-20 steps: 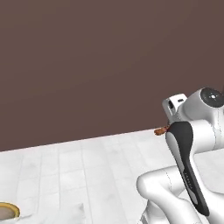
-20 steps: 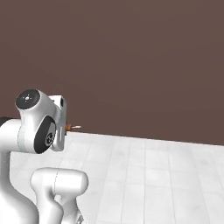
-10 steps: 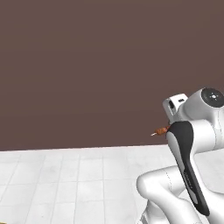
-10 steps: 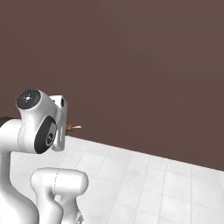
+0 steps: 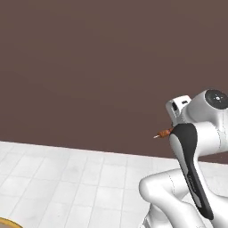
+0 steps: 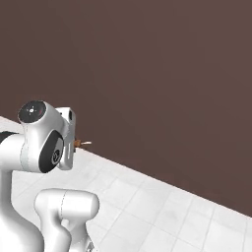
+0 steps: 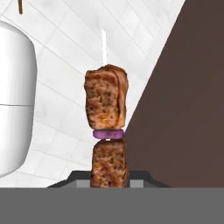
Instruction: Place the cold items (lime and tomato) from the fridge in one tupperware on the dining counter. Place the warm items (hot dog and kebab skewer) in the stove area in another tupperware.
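Note:
The kebab skewer (image 7: 106, 127) has two brown meat chunks, a purple onion slice between them and a pale stick tip. It rises from the bottom of the hand view, and my gripper (image 7: 108, 177) is shut on its lower end. In the left base view the kebab skewer (image 5: 164, 132) pokes out to the left of the white hand. In the right base view the kebab skewer (image 6: 80, 143) sticks out to the right of the hand. The arm is folded up high over the base. The lime, tomato, hot dog and tupperware are out of view.
A dark brown wall (image 5: 102, 67) fills the upper part of both base views. Below it lies a white tiled floor (image 6: 162, 206). A curved yellow rim (image 5: 8, 222) shows at the bottom left of the left base view.
The whole scene has shifted in both base views as the base turns: the wall-floor line has changed slant. The arm and the held skewer keep the same pose.

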You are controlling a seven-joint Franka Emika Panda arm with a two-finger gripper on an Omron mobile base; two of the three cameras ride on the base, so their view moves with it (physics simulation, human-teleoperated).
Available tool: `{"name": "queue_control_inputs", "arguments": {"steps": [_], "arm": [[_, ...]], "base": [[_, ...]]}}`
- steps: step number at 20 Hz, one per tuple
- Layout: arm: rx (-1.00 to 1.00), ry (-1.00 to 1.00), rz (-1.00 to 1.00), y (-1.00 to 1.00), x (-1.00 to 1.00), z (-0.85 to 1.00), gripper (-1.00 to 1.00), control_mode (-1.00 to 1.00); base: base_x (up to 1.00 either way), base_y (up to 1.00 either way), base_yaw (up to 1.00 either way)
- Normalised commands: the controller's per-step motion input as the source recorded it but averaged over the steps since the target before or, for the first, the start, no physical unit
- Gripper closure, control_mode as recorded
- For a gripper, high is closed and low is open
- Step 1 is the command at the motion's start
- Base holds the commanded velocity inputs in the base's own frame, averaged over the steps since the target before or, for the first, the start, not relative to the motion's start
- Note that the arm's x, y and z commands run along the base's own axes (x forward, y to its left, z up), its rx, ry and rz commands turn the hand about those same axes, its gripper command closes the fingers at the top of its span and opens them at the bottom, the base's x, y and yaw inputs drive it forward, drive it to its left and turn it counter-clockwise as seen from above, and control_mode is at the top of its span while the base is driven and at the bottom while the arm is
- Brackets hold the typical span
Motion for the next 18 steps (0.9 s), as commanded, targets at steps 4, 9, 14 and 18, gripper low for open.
{"name": "queue_control_inputs", "arguments": {"steps": [4,9,14,18], "arm": [[0.00,0.00,0.00,0.00,0.00,0.00,1.00,1.00],[0.00,0.00,0.00,0.00,0.00,0.00,1.00,1.00],[0.00,0.00,0.00,0.00,0.00,0.00,1.00,1.00],[0.00,0.00,0.00,0.00,0.00,0.00,1.00,1.00]], "base": [[0.38,0.00,0.39],[0.51,0.00,0.38],[0.68,0.00,0.36],[0.72,0.00,0.34]]}}
